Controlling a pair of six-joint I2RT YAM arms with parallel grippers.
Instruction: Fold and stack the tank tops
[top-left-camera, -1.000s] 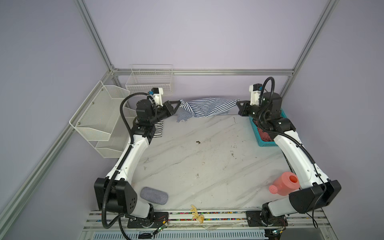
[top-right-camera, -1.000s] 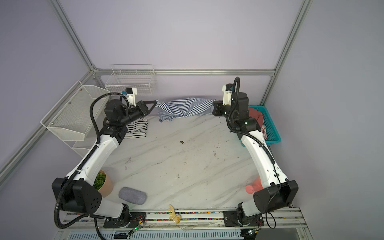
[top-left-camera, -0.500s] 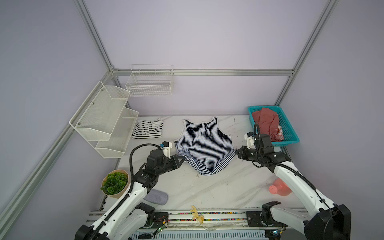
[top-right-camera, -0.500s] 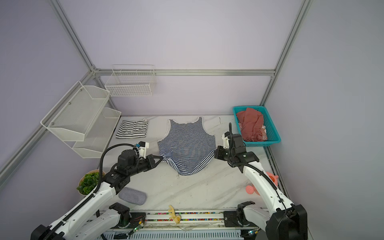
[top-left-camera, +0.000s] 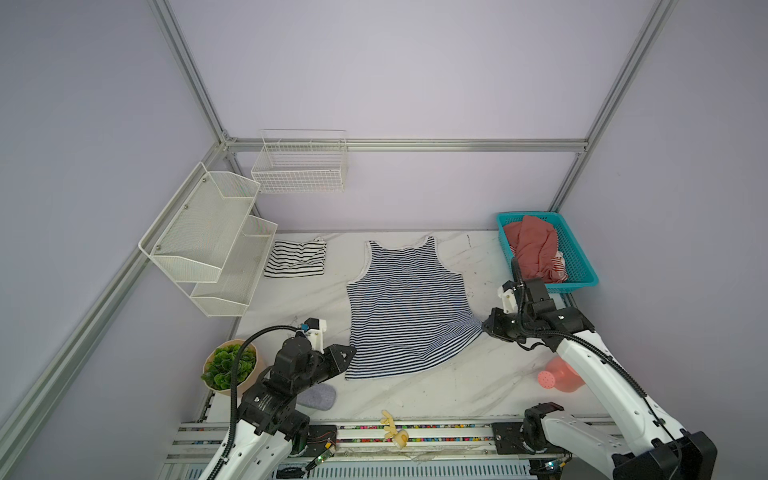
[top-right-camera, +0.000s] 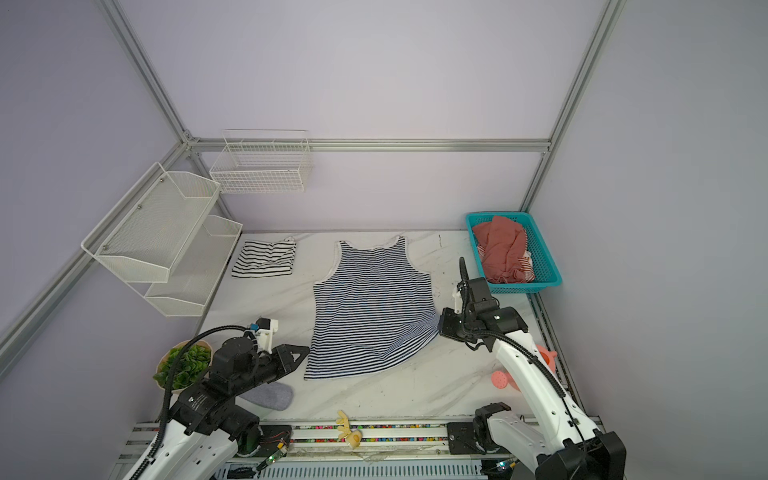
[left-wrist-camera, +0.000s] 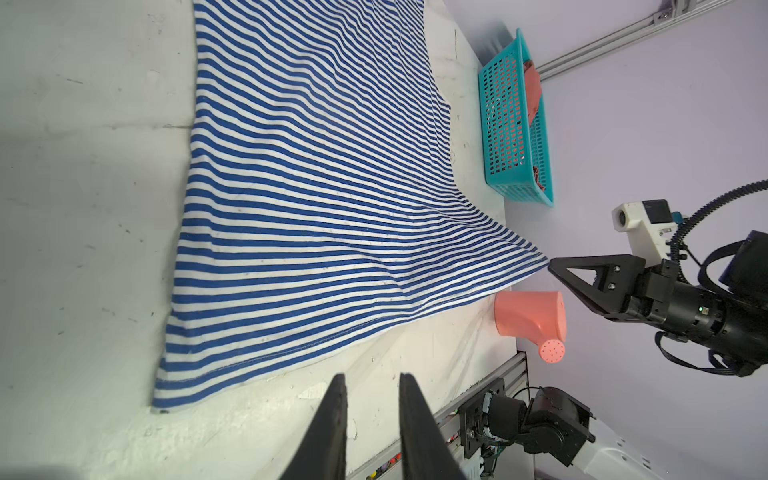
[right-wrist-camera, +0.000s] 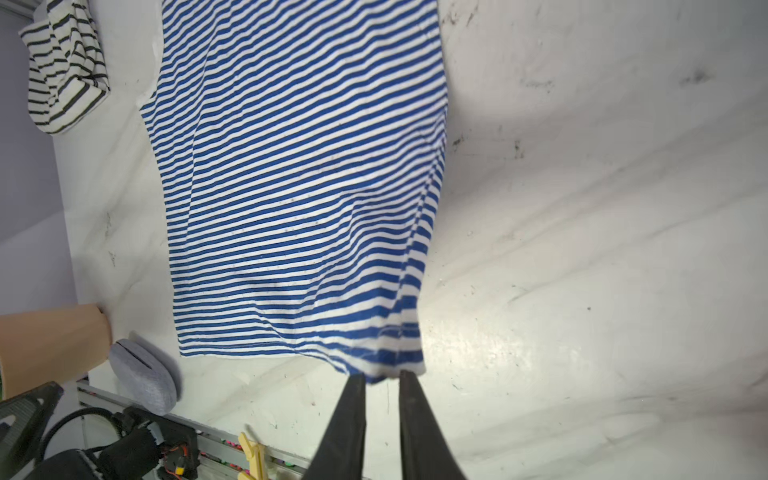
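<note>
The navy-and-white striped tank top (top-left-camera: 407, 303) (top-right-camera: 372, 307) lies spread flat mid-table, neck toward the back wall. The white tank top with black stripes (top-left-camera: 296, 259) (right-wrist-camera: 62, 70) sits folded at the back left. My left gripper (top-left-camera: 349, 351) (left-wrist-camera: 371, 378) is open and empty, just off the hem's left corner, which rests on the table. My right gripper (top-left-camera: 484, 326) (right-wrist-camera: 383, 376) has its jaws slightly apart at the hem's right corner. That corner still touches the fingertips (right-wrist-camera: 357, 380) and is lifted off the table.
A teal basket (top-left-camera: 582, 282) with red cloth stands at the back right. A pink watering can (top-left-camera: 561, 376) lies under my right arm. A potted plant (top-left-camera: 228, 365) and a grey pad (top-left-camera: 318, 397) sit by my left arm. White mesh shelves (top-left-camera: 208, 237) line the left wall.
Both grippers pulled the navy top from the back wall toward the front and laid it flat. Their jaws have parted, and the left hem corner has dropped onto the table.
</note>
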